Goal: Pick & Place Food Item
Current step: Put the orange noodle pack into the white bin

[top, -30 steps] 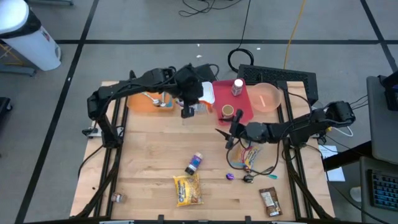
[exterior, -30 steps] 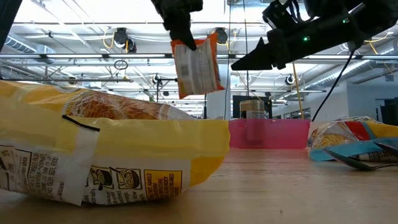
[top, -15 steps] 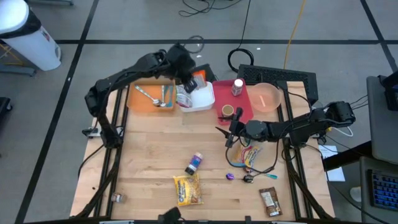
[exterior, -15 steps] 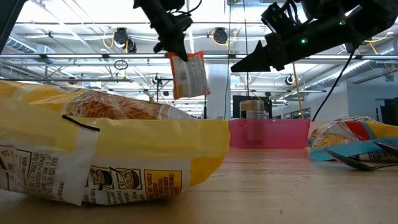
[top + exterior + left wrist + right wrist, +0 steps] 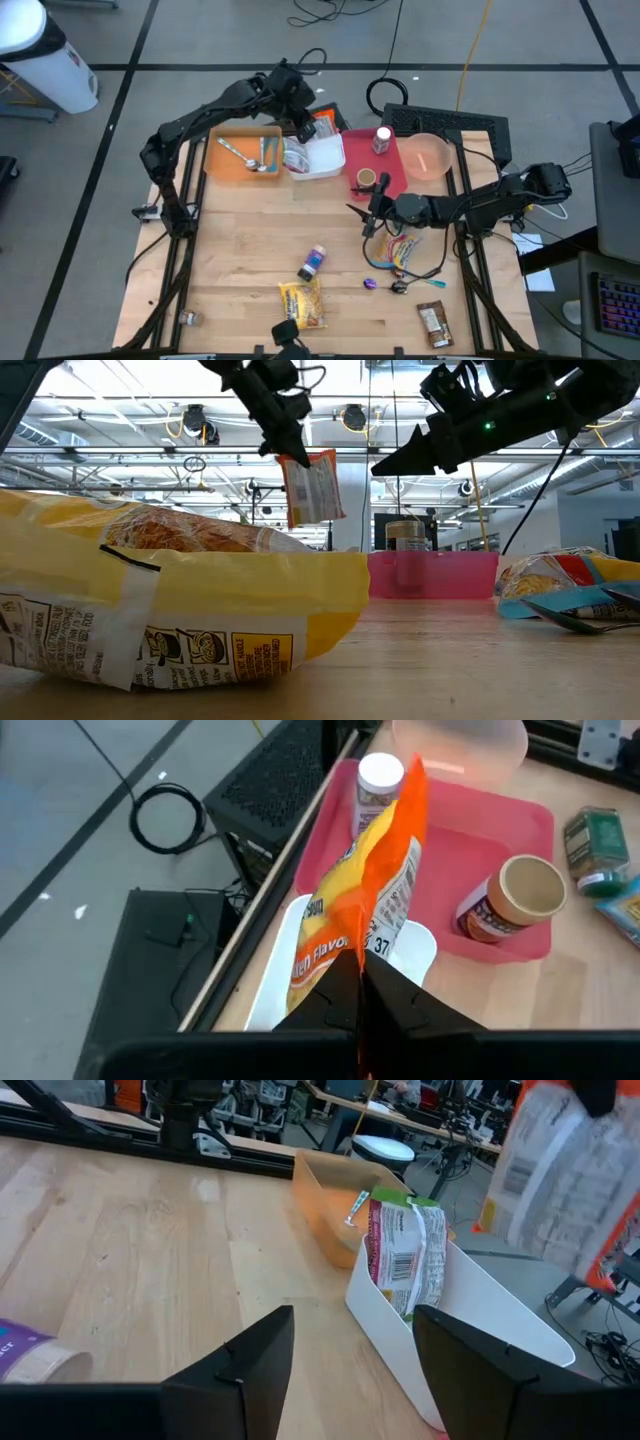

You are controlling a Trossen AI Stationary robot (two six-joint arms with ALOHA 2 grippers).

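Snack packet (image 5: 313, 487), orange with a white printed panel, hangs from the left gripper (image 5: 288, 448), whose fingers are clamped on its top edge. It is suspended above the white bin (image 5: 322, 158) near the tabletop's far edge, long axis near vertical, lower end tilted slightly. Right gripper (image 5: 372, 208) hovers mid-table beside the red tray (image 5: 397, 178), fingers (image 5: 234, 1372) apart, holding nothing.
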